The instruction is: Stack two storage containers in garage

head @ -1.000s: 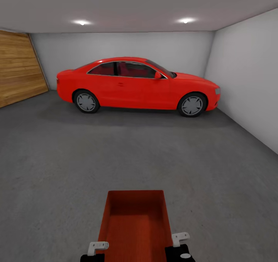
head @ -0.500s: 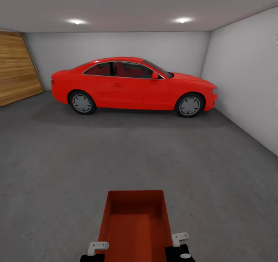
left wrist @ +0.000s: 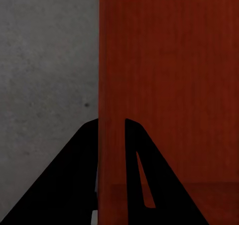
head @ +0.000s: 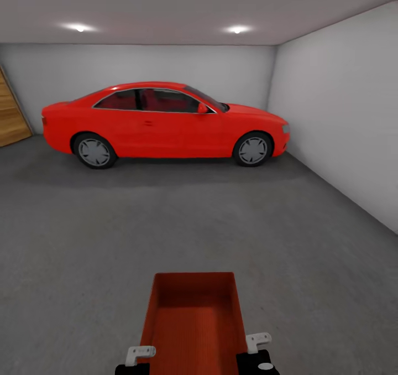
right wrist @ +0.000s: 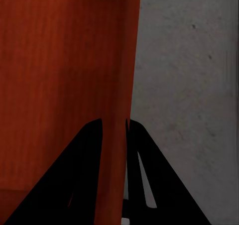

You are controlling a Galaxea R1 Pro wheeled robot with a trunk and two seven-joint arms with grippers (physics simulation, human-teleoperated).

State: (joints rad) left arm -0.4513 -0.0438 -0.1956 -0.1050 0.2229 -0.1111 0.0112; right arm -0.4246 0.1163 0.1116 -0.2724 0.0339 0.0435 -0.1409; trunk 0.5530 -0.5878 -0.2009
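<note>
Bin [head: 193,322]: held low over grey floor [head: 83,242], between both grippers.
Left gripper [left wrist: 111,130]: clamped on bin wall.
Right gripper [right wrist: 114,128]: same, opposite wall.
Head view alone: red car [head: 166,123].

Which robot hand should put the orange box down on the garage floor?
Neither alone, likely. The left gripper pinches one wall of the storage container, the right gripper the opposite wall, above the floor. Lower both.

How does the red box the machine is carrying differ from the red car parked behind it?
The storage container is an open-top bin with nothing in it; the car is closed, with windows and wheels. The container is held up by its side walls, while the car stands on the grey floor. The container looks duller orange-red, the car glossier. Both are red.
</note>
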